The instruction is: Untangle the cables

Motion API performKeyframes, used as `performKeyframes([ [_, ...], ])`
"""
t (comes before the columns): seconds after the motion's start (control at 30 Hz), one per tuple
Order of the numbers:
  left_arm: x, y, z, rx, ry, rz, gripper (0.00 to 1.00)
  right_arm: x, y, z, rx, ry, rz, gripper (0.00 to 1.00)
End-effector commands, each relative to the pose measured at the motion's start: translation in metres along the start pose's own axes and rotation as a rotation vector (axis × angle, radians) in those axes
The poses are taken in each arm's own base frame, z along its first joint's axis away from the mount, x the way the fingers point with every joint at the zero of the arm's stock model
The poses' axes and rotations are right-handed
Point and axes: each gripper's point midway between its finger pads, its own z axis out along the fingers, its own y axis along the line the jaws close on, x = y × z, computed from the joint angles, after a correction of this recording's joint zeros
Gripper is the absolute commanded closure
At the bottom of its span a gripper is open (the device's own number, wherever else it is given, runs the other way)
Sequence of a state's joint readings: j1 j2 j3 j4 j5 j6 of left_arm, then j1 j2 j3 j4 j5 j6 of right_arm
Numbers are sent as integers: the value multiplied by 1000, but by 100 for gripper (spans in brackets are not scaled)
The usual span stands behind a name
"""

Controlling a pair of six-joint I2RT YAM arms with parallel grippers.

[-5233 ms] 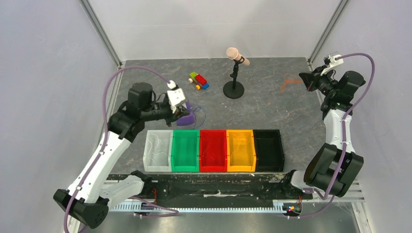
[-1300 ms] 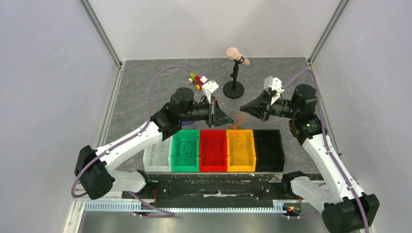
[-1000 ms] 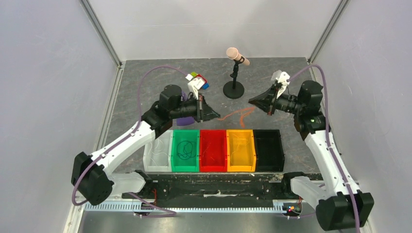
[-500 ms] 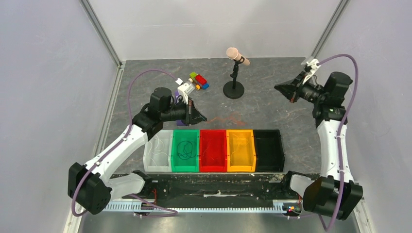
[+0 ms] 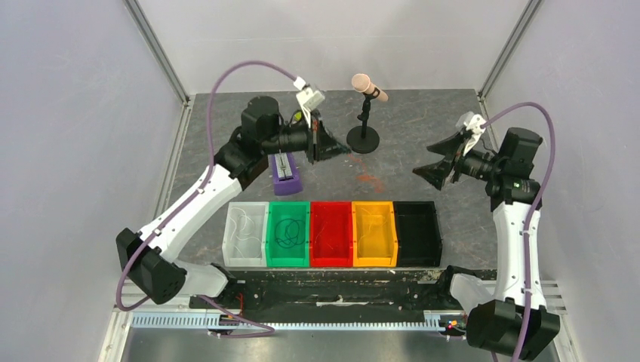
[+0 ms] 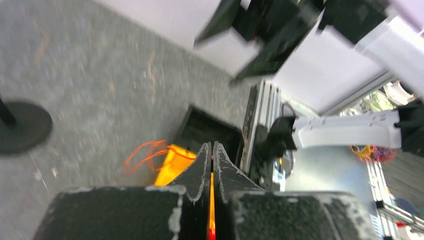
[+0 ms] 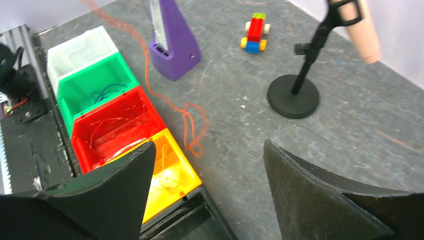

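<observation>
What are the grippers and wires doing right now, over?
Left gripper shut on thin orange cable, loose end looped on grey table. Right gripper open, empty. Nothing blocking.

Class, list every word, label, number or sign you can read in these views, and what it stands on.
None can be read.
The purple wedge has fine marks on its pale strip, too small to read.
The toy car and microphone show no lettering.

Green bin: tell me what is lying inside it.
The green bin holds one thin dark blue cable, loosely coiled on its floor. Nothing else shows there. Its near wall may hide a narrow strip of floor from the top camera.
</observation>
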State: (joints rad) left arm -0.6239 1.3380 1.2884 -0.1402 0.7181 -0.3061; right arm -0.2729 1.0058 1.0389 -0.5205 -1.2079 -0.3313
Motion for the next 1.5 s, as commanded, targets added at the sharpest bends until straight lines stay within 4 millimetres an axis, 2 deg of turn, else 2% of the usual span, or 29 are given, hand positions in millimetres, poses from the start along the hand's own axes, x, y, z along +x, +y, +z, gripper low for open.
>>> performKeyframes([
  [0.0,-64,-32,1,101,-121,163,98,8,21,11,-76,-29,-80,16],
  [0.17,-79,-49,11,154,-139,179,98,-8,35,39,-106,-116,-192,12],
  [0.3,-86,-51,17,168,-161,167,98,-17,46,74,-129,-188,-221,12],
  [0.47,-101,-56,12,161,-193,192,98,-5,32,112,-97,-176,-229,36],
  [0.6,-105,-53,7,130,-197,210,98,-6,56,128,-211,-191,-178,28],
  [0.73,-106,-44,0,87,-204,217,98,-8,86,131,-292,-213,-198,20],
  [0.83,-106,-38,-2,70,-207,208,98,-8,100,130,-316,-211,-239,18],
  [0.87,-106,-39,-2,72,-210,204,98,-9,101,130,-313,-210,-254,20],
  [0.9,-105,-38,-1,74,-211,200,98,-10,102,130,-309,-211,-260,29],
  [0.97,-107,-38,-1,72,-221,194,98,-10,98,131,-289,-205,-262,62],
  [1.03,-112,-29,-5,40,-244,182,98,-7,94,132,-269,-183,-269,80],
  [1.07,-118,-22,-9,13,-263,174,98,-5,92,131,-259,-172,-275,86],
  [1.17,-141,12,-31,-97,-351,119,98,4,91,126,-242,-131,-281,95],
  [1.27,-145,37,-49,-175,-381,89,98,4,92,119,-224,-123,-287,100],
  [1.33,-134,46,-55,-194,-363,79,98,-4,90,116,-196,-133,-298,100],
  [1.47,-84,51,-57,-200,-253,70,98,-34,83,112,-133,-195,-305,100],
])
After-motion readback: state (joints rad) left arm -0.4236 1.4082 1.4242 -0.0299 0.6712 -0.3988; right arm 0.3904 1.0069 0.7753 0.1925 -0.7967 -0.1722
